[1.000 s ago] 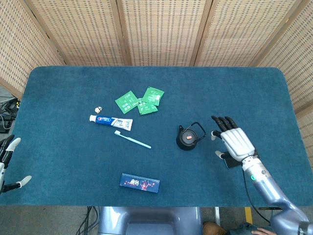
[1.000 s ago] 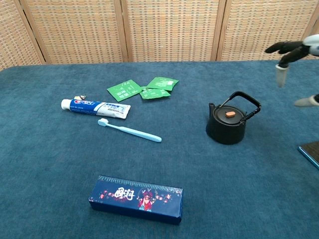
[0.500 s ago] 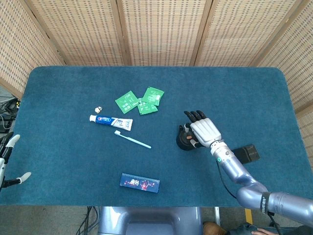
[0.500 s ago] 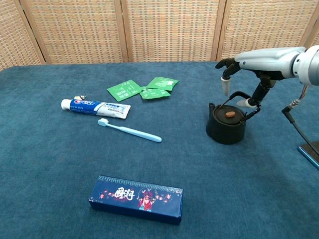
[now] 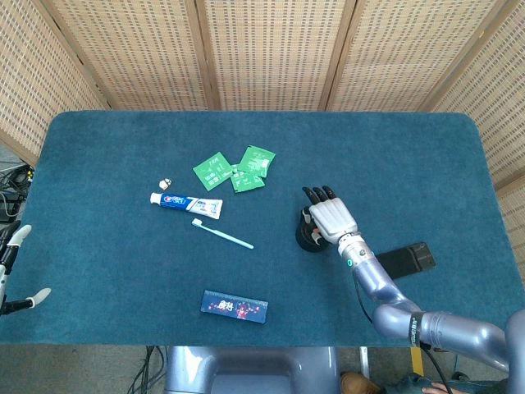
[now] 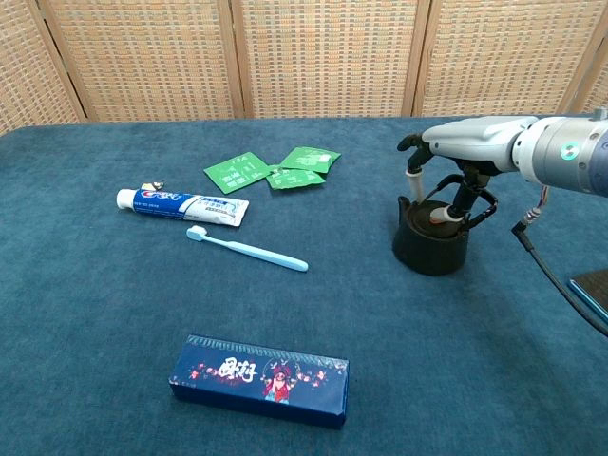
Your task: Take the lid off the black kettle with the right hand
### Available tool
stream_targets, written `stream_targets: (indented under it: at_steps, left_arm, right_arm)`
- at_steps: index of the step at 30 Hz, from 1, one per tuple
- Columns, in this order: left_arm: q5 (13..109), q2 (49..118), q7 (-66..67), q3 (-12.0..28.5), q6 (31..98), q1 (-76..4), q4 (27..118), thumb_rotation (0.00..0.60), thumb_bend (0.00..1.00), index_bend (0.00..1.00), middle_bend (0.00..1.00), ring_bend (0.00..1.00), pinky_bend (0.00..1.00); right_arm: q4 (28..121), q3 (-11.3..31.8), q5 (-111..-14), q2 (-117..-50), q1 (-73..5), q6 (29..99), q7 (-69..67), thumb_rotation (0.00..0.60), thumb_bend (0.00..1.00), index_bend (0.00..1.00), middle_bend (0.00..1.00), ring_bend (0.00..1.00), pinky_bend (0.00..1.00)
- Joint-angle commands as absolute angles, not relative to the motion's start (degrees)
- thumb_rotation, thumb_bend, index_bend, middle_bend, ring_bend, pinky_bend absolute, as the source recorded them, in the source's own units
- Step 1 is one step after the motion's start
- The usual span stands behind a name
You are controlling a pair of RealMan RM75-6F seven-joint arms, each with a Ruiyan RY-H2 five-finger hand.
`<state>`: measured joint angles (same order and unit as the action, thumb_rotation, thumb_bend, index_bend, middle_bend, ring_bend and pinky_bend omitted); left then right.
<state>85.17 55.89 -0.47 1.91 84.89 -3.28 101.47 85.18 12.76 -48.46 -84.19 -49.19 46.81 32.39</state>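
Hovering palm-down over the kettle (image 6: 430,242), the right hand (image 6: 463,142) has its fingers pointing down around the lid knob (image 6: 435,216). In the chest view a white-tipped finger reaches down at the left of the knob and the thumb comes in from the right, just at the knob. Whether they actually pinch it I cannot tell; the fingers look slightly apart and the lid sits on the kettle. In the head view the hand (image 5: 331,218) covers most of the kettle (image 5: 305,237), so only the pot's left edge shows.

The kettle stands upright on the blue table (image 5: 123,271), right of centre, with its handle raised behind the fingers.

The left hand (image 5: 11,271) shows only at the far left edge of the head view, over the table's left edge, fingers spread and holding nothing.

Left of the kettle lie a toothbrush (image 6: 246,250) and, just behind it, a toothpaste tube (image 6: 182,205). A small white-and-brown object (image 5: 165,183) sits near the tube's cap end. Green sachets (image 6: 274,169) lie in a loose cluster toward the back. A dark printed box (image 6: 259,379) lies near the front edge. A black phone-like slab (image 5: 406,261) rests flat on the table to the right of the kettle, under the right forearm.
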Motion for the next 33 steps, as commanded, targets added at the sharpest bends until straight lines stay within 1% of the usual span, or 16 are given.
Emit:
stream_targets:
  at_steps: [1, 6, 21, 25, 33]
  left_arm:
    - [84.9, 55.8, -0.7, 2.0, 84.9, -3.2, 101.4, 0.600, 0.00, 0.00, 0.00, 0.00, 0.00]
    - [84.8, 55.8, -0.9, 2.0, 84.7, -3.4, 101.3, 0.600, 0.00, 0.00, 0.00, 0.00, 0.00]
    - [84.9, 55.9, -0.5, 1.9, 84.7, -3.4, 101.4, 0.600, 0.00, 0.00, 0.00, 0.00, 0.00]
    - [84.9, 55.9, -0.5, 1.9, 84.7, -3.4, 101.4, 0.600, 0.00, 0.00, 0.00, 0.00, 0.00]
    - [85.0, 55.8, -0.7, 1.9, 84.8, -3.4, 101.5, 0.600, 0.00, 0.00, 0.00, 0.00, 0.00]
  right_arm:
    - [84.6, 12.2, -47.6, -84.6, -49.7, 47.2, 33.1, 0.600, 0.50, 0.49, 0.05, 0.00, 0.00]
    - [84.6, 11.2, -47.2, -84.5, -50.1, 47.7, 33.7, 0.600, 0.50, 0.51, 0.06, 0.00, 0.00]
    - [83.6, 9.5, -46.6, -84.6, -50.5, 47.9, 32.7, 0.600, 0.52, 0.51, 0.07, 0.00, 0.00]
    - [83.1, 9.1, -46.1, -84.8, -50.8, 47.6, 32.7, 0.600, 0.54, 0.52, 0.07, 0.00, 0.00]
    - [82.7, 8.4, -45.5, -85.1, -51.2, 47.6, 32.9, 0.600, 0.54, 0.55, 0.07, 0.00, 0.00]
